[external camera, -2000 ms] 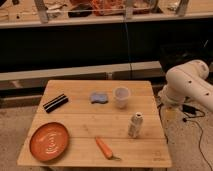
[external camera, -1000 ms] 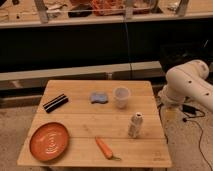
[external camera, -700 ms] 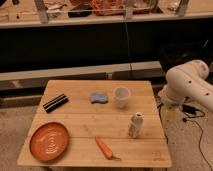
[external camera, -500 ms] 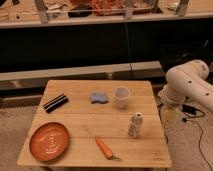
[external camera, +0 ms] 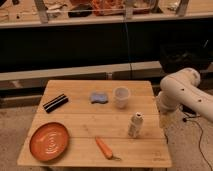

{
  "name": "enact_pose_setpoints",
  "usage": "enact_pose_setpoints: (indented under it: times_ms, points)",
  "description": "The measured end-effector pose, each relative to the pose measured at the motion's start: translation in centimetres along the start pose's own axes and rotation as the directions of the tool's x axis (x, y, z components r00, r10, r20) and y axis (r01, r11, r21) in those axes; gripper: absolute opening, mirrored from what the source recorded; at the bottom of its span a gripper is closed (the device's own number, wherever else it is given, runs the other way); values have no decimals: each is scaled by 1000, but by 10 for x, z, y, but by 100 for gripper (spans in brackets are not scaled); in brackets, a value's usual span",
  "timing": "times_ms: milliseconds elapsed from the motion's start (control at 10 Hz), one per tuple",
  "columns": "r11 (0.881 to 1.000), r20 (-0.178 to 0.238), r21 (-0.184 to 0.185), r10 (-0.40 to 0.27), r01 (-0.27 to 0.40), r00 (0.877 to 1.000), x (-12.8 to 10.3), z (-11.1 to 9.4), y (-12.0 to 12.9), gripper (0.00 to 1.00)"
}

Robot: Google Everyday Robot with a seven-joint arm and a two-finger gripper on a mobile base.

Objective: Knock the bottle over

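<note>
The bottle (external camera: 135,125) stands upright on the tabletop (external camera: 80,115), the cup (external camera: 121,97) just behind it; the tool (external camera: 167,119) hangs to the bottle's right, its state impossible to tell.

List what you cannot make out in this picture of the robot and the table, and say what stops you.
All in the camera view:
- Gripper: low at the right edge of the table, beside the bottle; its outline merges with the arm.
- Bottle label: print too small to read.
- Arm: cut off by the picture's right edge; base unseen.
- Cup: its wall hides any contents.
</note>
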Motion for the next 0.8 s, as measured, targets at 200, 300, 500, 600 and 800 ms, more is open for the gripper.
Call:
enact_pose_setpoints:
  times_ms: [200, 300, 500, 600, 800]
  points:
    - [1000, 1, -8, -16, 16, 1000, -3, 10, 6, 80]
    - [1000, 3, -11, -21, 21, 1000, -5, 13, 7, 80]
    - [999, 7, -15, -35, 35, 999, -12, 18, 8, 80]
    - [999, 5, -18, -40, 40, 999, -12, 19, 10, 80]
    - [998, 6, -25, -56, 56, 998, -17, 24, 14, 80]
